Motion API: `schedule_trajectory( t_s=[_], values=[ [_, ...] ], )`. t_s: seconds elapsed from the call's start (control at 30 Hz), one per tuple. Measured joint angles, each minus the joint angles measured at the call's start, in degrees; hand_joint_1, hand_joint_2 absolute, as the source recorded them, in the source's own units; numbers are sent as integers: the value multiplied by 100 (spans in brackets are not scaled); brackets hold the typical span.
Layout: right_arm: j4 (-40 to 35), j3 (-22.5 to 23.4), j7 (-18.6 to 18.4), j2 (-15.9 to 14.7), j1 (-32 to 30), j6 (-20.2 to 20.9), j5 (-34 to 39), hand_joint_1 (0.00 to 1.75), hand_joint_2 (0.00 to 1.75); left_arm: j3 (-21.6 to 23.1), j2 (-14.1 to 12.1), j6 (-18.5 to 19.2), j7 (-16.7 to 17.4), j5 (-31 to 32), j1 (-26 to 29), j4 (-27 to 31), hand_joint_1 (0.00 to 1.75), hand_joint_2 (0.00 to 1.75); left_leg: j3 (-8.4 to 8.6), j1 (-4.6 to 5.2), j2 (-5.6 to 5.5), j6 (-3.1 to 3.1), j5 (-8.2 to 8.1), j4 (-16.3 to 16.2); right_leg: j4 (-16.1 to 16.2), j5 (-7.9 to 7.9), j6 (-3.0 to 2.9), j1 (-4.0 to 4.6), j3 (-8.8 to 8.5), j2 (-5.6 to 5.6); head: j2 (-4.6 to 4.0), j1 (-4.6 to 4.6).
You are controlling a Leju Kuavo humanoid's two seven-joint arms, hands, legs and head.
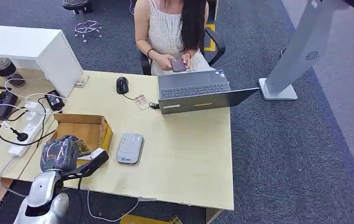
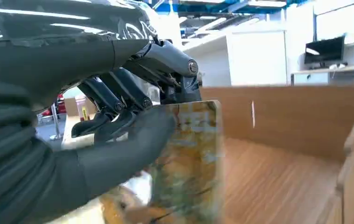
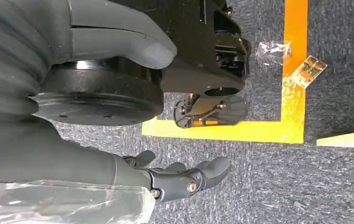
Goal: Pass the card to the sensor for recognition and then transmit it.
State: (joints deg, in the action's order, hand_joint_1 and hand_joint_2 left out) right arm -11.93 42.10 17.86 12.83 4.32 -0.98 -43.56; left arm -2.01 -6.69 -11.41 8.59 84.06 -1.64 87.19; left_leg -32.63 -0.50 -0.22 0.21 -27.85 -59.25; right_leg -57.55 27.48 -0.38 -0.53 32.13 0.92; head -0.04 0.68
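Note:
My left hand (image 1: 59,154) hovers over an open cardboard box (image 1: 90,129) near the table's front left. In the left wrist view its thumb and fingers (image 2: 133,135) pinch a yellow-green patterned card (image 2: 189,163), held upright above the box's brown floor. An edge of that card (image 1: 83,150) pokes out beside the hand in the head view. The sensor, a flat grey-white reader (image 1: 130,148), lies on the table just right of the box. My right hand (image 3: 184,179) hangs over the carpet, its fingers apart and holding nothing.
A person sits across the table holding a phone (image 1: 178,64), behind an open laptop (image 1: 198,91). A mouse (image 1: 122,85) and another card (image 1: 141,101) lie mid-table. A power strip (image 1: 25,133) with cables and a white cabinet (image 1: 30,49) are at the left.

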Motion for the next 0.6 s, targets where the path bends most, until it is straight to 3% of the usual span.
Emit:
schedule_trajectory(
  t_s=[0.23, 0.6],
  values=[
    [2, 0, -9, 0, 6, -2, -33, 0, 175, 6, -48, 193, 64, 18, -472, 0, 175, 175, 0, 0, 0, -1, 4, 0, -1, -5, -2, 0, 0, 2, 0, 2],
    [2, 0, -26, 0, 8, -2, -74, 0, 175, 13, -79, 267, 64, -6, -751, 0, 175, 175, 0, 0, 1, -2, 6, 0, 0, -5, -3, 0, 2, 2, 0, 0]
  ],
)
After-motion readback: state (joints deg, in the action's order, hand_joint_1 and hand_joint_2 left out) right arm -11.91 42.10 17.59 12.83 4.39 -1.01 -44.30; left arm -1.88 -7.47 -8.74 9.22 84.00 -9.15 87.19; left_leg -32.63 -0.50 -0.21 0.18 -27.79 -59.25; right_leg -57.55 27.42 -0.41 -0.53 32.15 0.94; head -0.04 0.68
